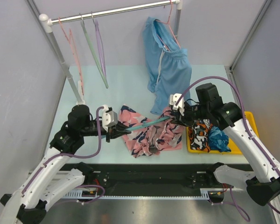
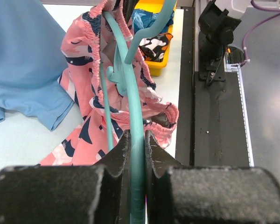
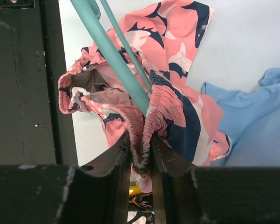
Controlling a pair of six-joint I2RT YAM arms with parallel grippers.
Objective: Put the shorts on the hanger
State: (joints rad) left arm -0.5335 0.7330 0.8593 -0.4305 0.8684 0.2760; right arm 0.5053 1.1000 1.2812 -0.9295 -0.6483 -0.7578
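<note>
Arms [image 1: 60, 140] reaching inward, jaws clamping hanger [image 1: 149, 123], shorts [image 1: 165, 138]

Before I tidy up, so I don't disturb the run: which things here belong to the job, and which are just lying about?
In the job: pink printed shorts, teal hanger, left gripper clamping the hanger, right gripper pinching the shorts.
Lying about: light-blue shorts, yellow tray, patterned clothes, spare rail hangers.

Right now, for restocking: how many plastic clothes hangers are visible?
5: pink, pale green and purple hangers at the rail's left; another pink holding light-blue shorts; teal hanger in the left gripper.
</note>
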